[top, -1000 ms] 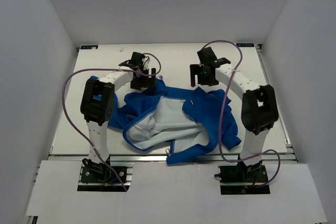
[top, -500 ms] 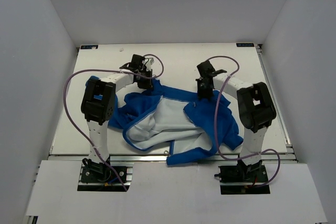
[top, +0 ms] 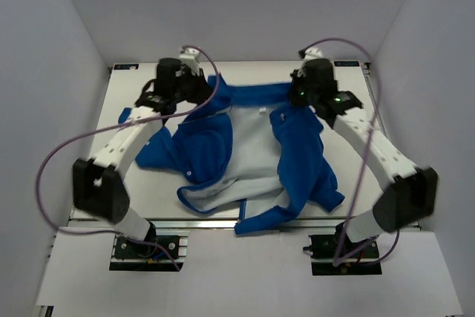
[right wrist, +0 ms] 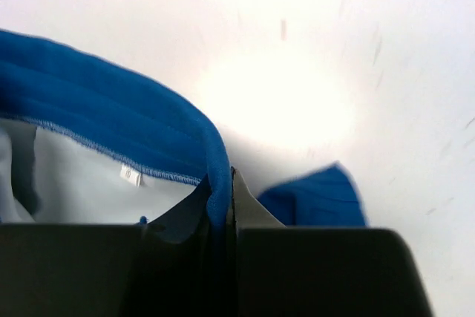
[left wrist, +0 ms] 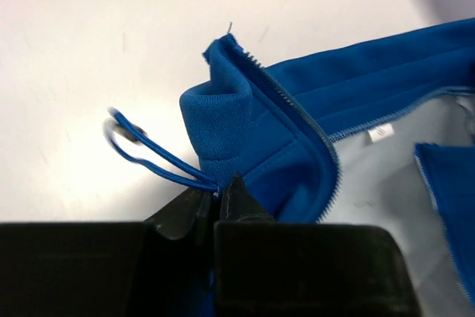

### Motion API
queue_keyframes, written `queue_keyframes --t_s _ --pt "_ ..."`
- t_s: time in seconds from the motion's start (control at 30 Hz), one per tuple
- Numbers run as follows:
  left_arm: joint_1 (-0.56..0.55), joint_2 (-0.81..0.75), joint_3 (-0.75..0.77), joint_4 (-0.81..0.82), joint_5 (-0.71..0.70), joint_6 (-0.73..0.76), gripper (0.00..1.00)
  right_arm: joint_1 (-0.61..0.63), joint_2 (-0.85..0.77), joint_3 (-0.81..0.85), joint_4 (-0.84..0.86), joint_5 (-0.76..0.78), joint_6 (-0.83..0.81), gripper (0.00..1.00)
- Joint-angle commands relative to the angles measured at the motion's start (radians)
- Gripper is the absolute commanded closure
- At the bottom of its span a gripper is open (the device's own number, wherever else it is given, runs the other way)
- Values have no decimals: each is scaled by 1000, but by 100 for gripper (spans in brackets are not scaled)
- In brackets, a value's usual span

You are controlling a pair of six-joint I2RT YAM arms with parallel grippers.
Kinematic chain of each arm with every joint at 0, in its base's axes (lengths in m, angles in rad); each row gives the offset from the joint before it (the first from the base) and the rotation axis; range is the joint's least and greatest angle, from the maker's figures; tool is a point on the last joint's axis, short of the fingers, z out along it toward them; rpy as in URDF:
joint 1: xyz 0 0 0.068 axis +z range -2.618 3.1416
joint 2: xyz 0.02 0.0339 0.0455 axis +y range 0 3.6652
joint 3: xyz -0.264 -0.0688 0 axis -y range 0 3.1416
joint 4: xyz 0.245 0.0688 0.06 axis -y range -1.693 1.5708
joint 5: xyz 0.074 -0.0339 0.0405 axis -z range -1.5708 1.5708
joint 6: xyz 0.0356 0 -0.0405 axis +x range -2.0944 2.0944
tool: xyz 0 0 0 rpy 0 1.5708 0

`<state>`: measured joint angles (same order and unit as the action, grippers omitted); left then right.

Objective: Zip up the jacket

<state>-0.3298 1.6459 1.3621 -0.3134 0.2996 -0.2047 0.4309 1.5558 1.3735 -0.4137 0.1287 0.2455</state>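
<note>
your left gripper (left wrist: 219, 187) and right gripper (right wrist: 223, 183) both clamp the jacket (top: 300, 161) by its collar
it lies open, lining up, on the table (top: 252, 73), its length running from your grips at the far side toward the near edge.

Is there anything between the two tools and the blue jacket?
Nothing visible. The left tool and the right tool are each shut directly on the top edge of the jacket.
</note>
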Motion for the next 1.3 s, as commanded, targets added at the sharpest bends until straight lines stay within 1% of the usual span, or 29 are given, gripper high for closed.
queue_keyframes --t_s 0.0,0.03,0.07,0.1,0.17,0.23,0.27,0.3,0.33,0.37,0.4,0.43,0.47,0.53,0.57,0.73,0.8,0.9,1.03,1.07,1.1,1.17,1.2,1.23,1.27 --pt "-15 -276 -33 161 27 -13 100 0 -215 50 150 38 -78 100" --pt "-20 -325 -55 181 30 -12 100 0 -252 50 173 31 -89 100" --pt "-25 -413 -61 210 30 -13 100 2 -317 55 180 17 -112 100" --pt "-26 -455 -63 221 24 -21 100 2 -345 64 185 6 -121 100" --pt "-29 -562 -37 238 22 -39 100 3 -425 104 203 -49 -161 100" --pt "-29 -622 4 257 48 -56 100 3 -468 146 216 -113 -185 100" --pt "-29 -679 15 295 65 -65 100 3 -508 191 237 -191 -199 100" --pt "-29 -704 26 307 81 -79 100 5 -526 211 256 -222 -199 100" --pt "-29 -721 38 351 131 -113 100 5 -545 231 272 -254 -204 100" --pt "-29 -736 75 390 156 -122 100 3 -568 289 295 -292 -192 100" --pt "-29 -745 106 393 171 -142 100 5 -574 324 300 -304 -183 100" --pt "-29 -742 174 387 203 -147 100 3 -576 366 302 -336 -183 100" --pt "-29 -733 211 379 208 -148 100 3 -574 445 300 -340 -177 100" --pt "-29 -719 271 379 242 -170 100 5 -557 531 288 -351 -173 100" --pt "-29 -716 328 378 245 -171 100 3 -556 603 285 -359 -167 100" --pt "-28 -719 431 437 253 -199 100 5 -571 700 361 -377 -147 100" --pt "-20 -710 469 451 260 -208 100 5 -556 740 374 -356 -126 100" --pt "-5 -681 528 410 239 -202 100 3 -534 763 372 -316 -127 100" --pt "8 -620 535 357 135 -173 100 3 -470 730 377 -160 -161 100" --pt "8 -580 540 337 107 -159 100 3 -450 725 377 -135 -167 100" --pt "8 -559 546 320 48 -138 100 5 -430 720 377 -91 -173 100" --pt "8 -487 549 269 -16 -111 100 5 -357 704 378 -25 -208 100" --pt "8 -459 549 242 -93 -95 100 5 -332 693 381 1 -213 100" --pt "8 -431 546 231 -134 -79 100 5 -277 682 386 37 -225 100" --pt "8 -370 540 223 -169 -65 100 5 -248 655 398 58 -230 100"
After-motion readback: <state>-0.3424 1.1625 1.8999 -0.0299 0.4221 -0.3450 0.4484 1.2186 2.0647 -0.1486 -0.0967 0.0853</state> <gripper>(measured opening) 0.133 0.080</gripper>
